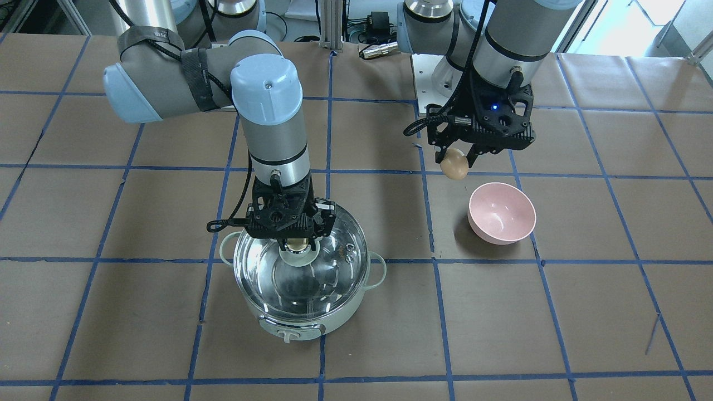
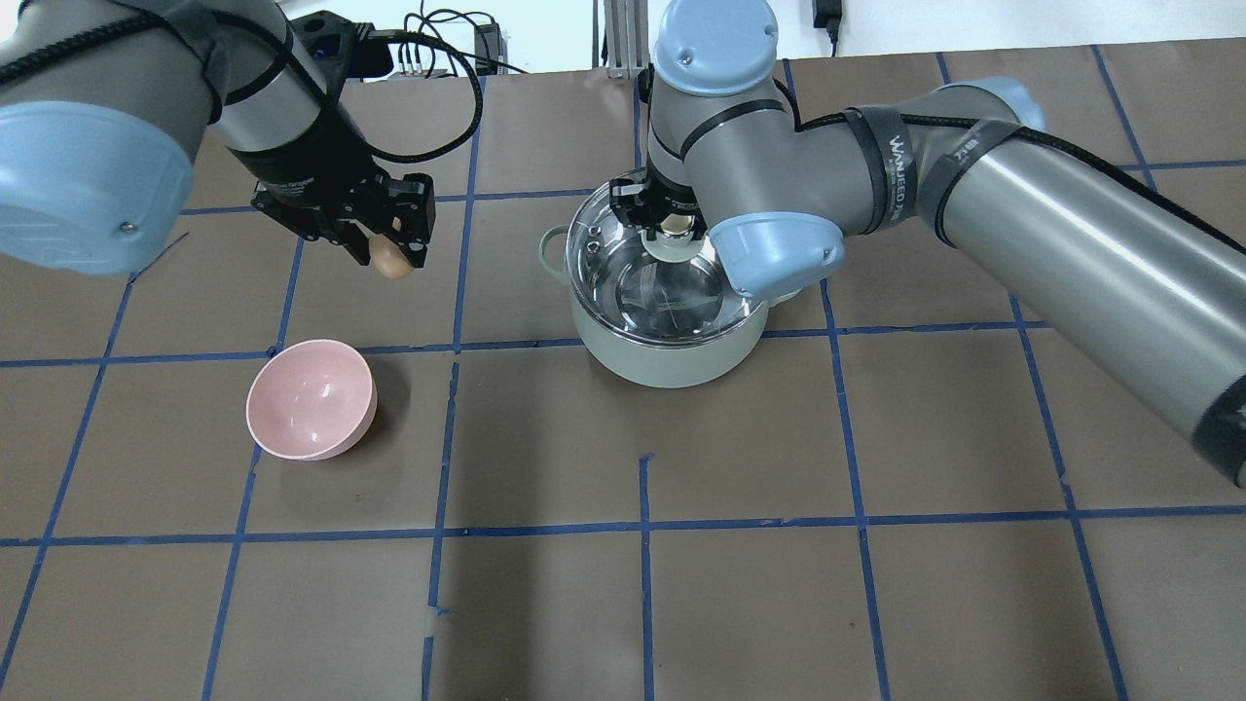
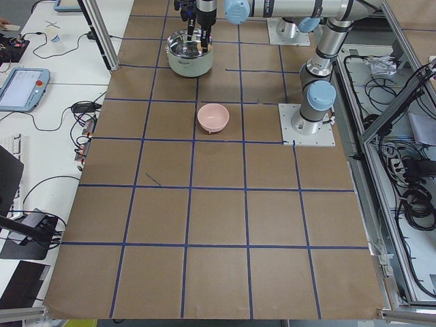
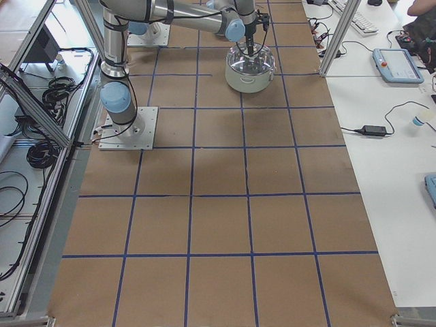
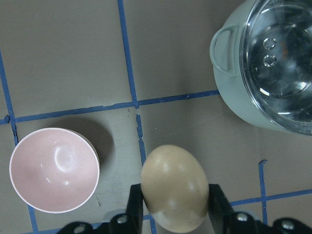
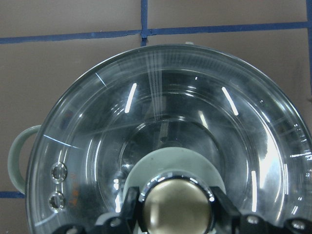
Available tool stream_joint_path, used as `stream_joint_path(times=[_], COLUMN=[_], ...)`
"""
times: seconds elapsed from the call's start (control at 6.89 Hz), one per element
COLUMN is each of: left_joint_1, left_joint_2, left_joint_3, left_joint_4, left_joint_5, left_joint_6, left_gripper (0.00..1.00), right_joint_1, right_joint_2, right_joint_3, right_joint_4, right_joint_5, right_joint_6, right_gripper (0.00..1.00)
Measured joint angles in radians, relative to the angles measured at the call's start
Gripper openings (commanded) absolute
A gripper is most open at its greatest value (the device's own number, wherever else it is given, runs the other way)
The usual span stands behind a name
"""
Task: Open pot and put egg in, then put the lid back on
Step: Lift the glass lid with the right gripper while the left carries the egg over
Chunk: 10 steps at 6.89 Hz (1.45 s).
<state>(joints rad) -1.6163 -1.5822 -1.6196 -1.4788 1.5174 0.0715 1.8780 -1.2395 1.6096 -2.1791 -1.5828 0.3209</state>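
Note:
The pale mint-green pot (image 1: 303,326) stands on the table with the clear glass lid (image 1: 328,278) over its mouth. My right gripper (image 1: 298,244) is shut on the lid's beige-gold knob (image 6: 175,207) from above. I cannot tell whether the lid rests on the rim or is barely raised. My left gripper (image 1: 457,159) is shut on the tan egg (image 1: 454,164) and holds it in the air behind the pink bowl, well apart from the pot. The egg (image 5: 174,187) fills the space between the fingers in the left wrist view. The pot (image 2: 662,355) and egg (image 2: 391,261) also show in the overhead view.
An empty pink bowl (image 1: 501,213) sits on the table below and in front of the left gripper, about one grid square from the pot. Brown paper with blue tape lines covers the table (image 2: 642,584). The right arm's forearm reaches across above the pot.

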Motion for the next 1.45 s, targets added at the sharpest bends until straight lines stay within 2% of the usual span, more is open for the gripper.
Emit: stream_joint_path(times=[0.44, 0.73, 1.16, 1.45], left_joint_1=[-0.002, -0.039, -0.237, -0.303], left_joint_2=[-0.006, -0.049, -0.257, -0.365], left_joint_3=[-0.001, 0.0, 0.02, 0.023], left_joint_4=[0.005, 0.058, 0.332, 0.506], left_joint_5=[0.0, 0.0, 0.011, 0.013], left_joint_6=[-0.003, -0.058, -0.283, -0.328], left_gripper=[0.01, 0.01, 0.01, 0.01], right_joint_1=[-0.065, -0.198, -0.396, -0.447], right_joint_2=[-0.086, -0.177, -0.257, -0.27], right_joint_3=[-0.005, -0.002, 0.004, 0.007], right_joint_4=[0.09, 0.181, 0.288, 0.317], right_joint_5=[-0.029, -0.027, -0.001, 0.013], right_joint_6=[-0.054, -0.171, -0.357, -0.416], right_gripper=[0.2, 0.21, 0.23, 0.23])
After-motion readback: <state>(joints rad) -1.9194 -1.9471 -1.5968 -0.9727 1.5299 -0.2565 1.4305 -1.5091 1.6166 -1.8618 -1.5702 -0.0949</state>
